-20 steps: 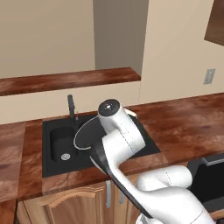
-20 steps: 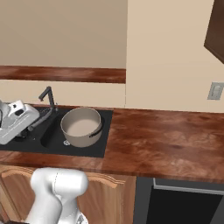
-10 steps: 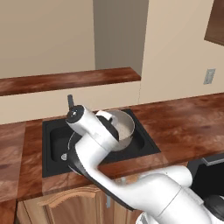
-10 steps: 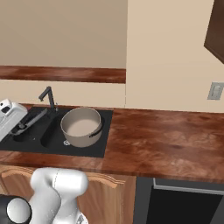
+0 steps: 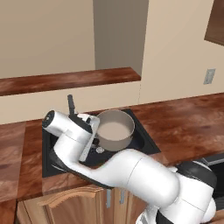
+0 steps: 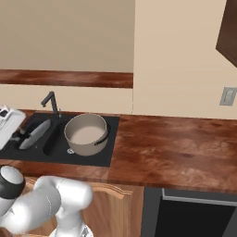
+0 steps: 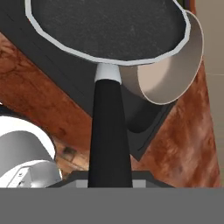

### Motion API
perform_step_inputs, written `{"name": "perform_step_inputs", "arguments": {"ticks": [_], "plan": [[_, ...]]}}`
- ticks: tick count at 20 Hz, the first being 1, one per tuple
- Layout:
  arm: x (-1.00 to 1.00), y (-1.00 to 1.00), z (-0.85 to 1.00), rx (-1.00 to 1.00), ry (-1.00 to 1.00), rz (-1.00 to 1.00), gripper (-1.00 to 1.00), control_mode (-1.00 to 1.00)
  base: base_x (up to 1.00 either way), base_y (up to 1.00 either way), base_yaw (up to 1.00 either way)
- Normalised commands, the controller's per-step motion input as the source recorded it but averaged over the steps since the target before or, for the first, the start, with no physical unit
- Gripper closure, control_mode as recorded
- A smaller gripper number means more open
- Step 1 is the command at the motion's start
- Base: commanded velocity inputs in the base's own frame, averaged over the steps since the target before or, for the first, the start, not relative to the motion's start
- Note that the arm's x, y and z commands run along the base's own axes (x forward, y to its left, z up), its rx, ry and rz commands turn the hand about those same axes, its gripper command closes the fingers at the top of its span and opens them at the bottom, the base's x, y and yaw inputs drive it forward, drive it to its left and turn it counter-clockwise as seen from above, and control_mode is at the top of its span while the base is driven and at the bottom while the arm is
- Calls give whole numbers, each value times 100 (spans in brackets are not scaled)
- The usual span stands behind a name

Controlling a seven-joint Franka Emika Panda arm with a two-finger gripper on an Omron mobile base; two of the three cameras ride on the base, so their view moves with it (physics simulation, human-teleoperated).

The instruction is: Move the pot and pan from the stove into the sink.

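Pan [image 7: 107, 26]: dark non-stick, pale rim, black handle [image 7: 109, 131] running from frame bottom up to the dish; long axis in line with the tool, which pinches the handle's end. Carried above the sink's [image 6: 99, 157] left basin, frame left. Pot [image 6: 86, 133]: seated in right basin, just beside. Surrounding: brown tabletop [image 6: 171, 148].

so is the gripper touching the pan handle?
Touching. In the hand view the pan handle runs straight down into the shut gripper, no gap visible.
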Motion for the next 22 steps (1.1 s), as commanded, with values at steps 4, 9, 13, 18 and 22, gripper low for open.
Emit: {"name": "perform_step_inputs", "arguments": {"ticks": [4, 9, 13, 18, 22], "plan": [[50, 35, -20, -23, 22, -1, 100, -100, 0, 0, 0], [14, 9, -6, -6, 3, 0, 100, -100, 0, 0, 0], [1, 0, -1, 0, -2, 0, 100, -100, 0, 0, 0], [1, 1, -33, 0, -11, 6, 100, -100, 0, 0, 0], [-22, -7, -34, 0, -15, 14, 100, -100, 0, 0, 0]]}}
